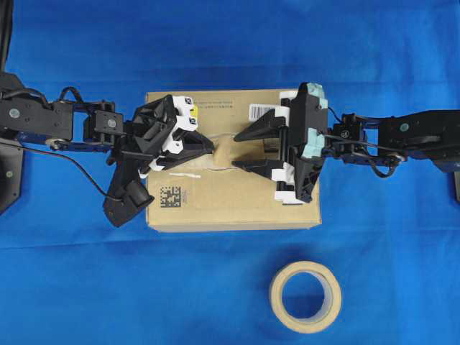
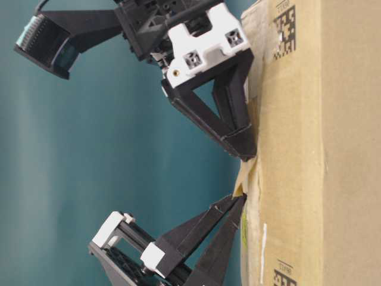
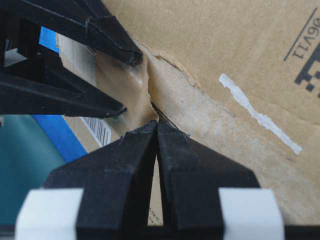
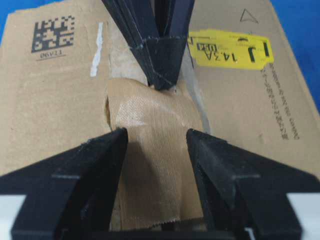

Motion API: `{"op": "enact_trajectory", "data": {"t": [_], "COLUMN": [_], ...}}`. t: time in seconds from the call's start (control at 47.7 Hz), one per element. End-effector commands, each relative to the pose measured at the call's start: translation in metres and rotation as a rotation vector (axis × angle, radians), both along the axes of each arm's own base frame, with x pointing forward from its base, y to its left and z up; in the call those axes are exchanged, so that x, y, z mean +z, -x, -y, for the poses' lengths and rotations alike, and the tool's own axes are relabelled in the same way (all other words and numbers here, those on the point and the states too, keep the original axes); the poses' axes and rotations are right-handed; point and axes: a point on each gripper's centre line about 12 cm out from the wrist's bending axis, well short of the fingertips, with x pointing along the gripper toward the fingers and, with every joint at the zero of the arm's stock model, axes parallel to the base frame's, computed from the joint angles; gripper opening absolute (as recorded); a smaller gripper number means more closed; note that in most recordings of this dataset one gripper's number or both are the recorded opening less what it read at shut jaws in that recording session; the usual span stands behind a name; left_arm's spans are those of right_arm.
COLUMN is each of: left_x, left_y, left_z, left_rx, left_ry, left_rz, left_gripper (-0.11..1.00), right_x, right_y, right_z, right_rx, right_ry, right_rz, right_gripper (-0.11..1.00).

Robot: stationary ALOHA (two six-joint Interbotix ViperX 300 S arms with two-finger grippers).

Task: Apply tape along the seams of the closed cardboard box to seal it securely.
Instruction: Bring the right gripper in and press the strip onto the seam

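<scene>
The cardboard box (image 1: pixel 215 205) lies flat on the blue cloth, with its yellow sticker (image 4: pixel 230 50) and a black code (image 4: pixel 52 32) showing. The tan tape (image 4: pixel 155 150) lies across the seam at the middle of the top and hides most of it. Its left end lifts a little off the box (image 2: pixel 241 179). My left gripper (image 1: pixel 213 147) is shut, pinching that raised end (image 3: pixel 156 125). My right gripper (image 1: pixel 238 149) is open, with one finger on each side of the tape (image 4: pixel 156 137) and its tips down on the box.
The beige tape roll (image 1: pixel 305 296) lies on the cloth in front of the box. A white barcode label (image 1: pixel 262 110) and a pale torn strip (image 3: pixel 260 117) are on the box top. Blue cloth surrounds the box.
</scene>
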Motion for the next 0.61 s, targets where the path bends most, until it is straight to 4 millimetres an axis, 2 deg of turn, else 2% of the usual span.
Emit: {"op": "enact_trajectory", "data": {"t": [0.0,0.587], "left_x": [0.0112,0.0097], "left_y": [-0.0055,-0.0081], "left_z": [-0.0002,-0.0007], "left_rx": [-0.002,-0.019], "left_ry": [-0.004,-0.028], "left_rz": [0.035,-0.010], "left_gripper": [0.00,0.01], "right_x": [0.0070,-0.0012], "right_y": [-0.0038,-0.0009], "right_z": [0.0016,0.0020], "right_rx": [-0.009,-0.016], "right_ry": [-0.007,-0.021], "right_rz": [0.022,-0.018], "right_gripper": [0.58,0.58]}}
